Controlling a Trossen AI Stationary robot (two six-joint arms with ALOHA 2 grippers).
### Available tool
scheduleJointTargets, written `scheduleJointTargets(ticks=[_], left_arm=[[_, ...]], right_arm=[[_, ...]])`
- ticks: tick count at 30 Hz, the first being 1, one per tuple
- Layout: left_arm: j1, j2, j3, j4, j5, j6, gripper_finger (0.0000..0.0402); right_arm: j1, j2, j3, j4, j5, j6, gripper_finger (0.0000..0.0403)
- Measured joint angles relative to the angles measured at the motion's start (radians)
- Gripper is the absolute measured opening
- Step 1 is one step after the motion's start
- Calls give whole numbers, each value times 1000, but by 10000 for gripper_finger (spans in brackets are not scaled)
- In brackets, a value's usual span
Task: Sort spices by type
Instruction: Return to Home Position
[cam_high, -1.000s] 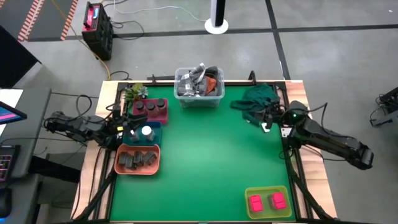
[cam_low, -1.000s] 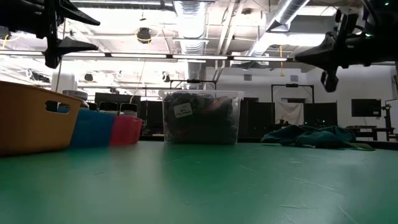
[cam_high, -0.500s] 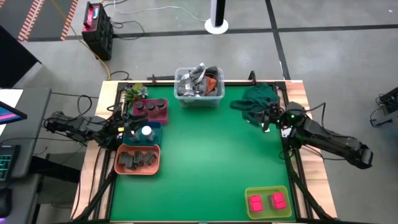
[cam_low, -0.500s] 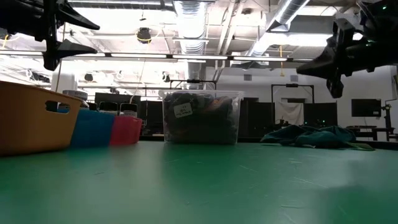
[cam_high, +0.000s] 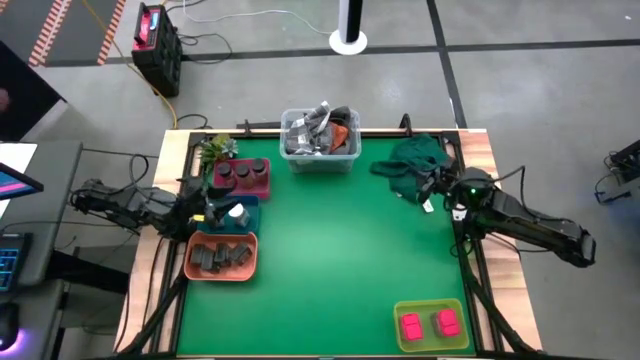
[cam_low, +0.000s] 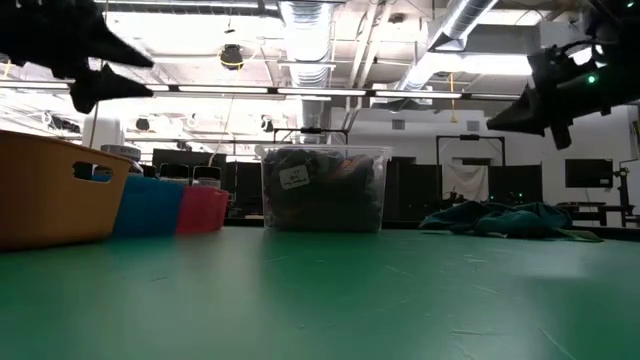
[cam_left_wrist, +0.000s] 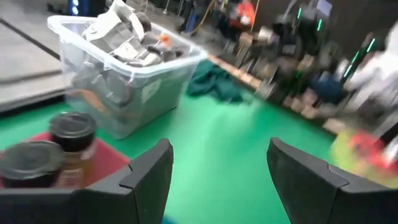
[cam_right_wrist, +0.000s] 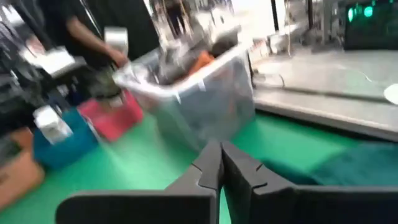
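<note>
**Spices in their trays, both grippers up in the air**

Nearest, by the front right corner of the table (cam_high: 330, 280), two pink blocks (cam_high: 410, 326) lie side by side in the yellow tray (cam_high: 430, 306). On the left side comes the orange tray (cam_high: 190, 264) with grey tins (cam_high: 222, 257). Behind it is the blue tray (cam_high: 251, 204) with a white-topped jar (cam_high: 237, 212), then the red tray (cam_high: 242, 187) with three dark jars (cam_high: 243, 171).

The left gripper (cam_left_wrist: 221, 155) hangs over the blue tray and hides part of it. Its fingers are wide apart and hold nothing. The right gripper (cam_right_wrist: 219, 152) hangs near the right edge, just beside the green cloth (cam_high: 412, 158). Its fingers are pressed together with nothing between them. Farthest back stands the clear bin (cam_high: 320, 160), full of odds and ends.

Since a second ago, the right gripper has moved down in the low view, and the left gripper has tipped. The trays and spices have not moved.

The jars stand upright, lids up. The tins make a row from left to right, and so do the blocks. They are too small to tell which side is longer.
</note>
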Motion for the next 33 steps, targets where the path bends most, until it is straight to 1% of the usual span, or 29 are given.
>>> scheduleJointTargets(ticks=[3,6,9,12,17,20,25,33], left_arm=[[0,0,0,-66,0,83,249],[0,0,0,-110,-8,127,249],[0,0,0,-125,-9,186,249],[0,0,0,-138,2,231,249],[0,0,0,-151,2,184,249],[0,0,0,-151,2,152,249],[0,0,0,-166,2,171,249],[0,0,0,-225,2,158,249]], right_arm=[[7,-4,0,-75,0,-20,38],[19,-12,0,-136,-1,-26,26],[35,-23,-9,-137,-2,-32,15],[54,-34,-11,-153,-4,-42,18],[68,-35,-11,-164,-4,-7,55],[68,-35,-11,-165,-4,29,68],[68,-35,-12,-167,-4,35,71],[67,-35,-12,-167,-4,35,71]])
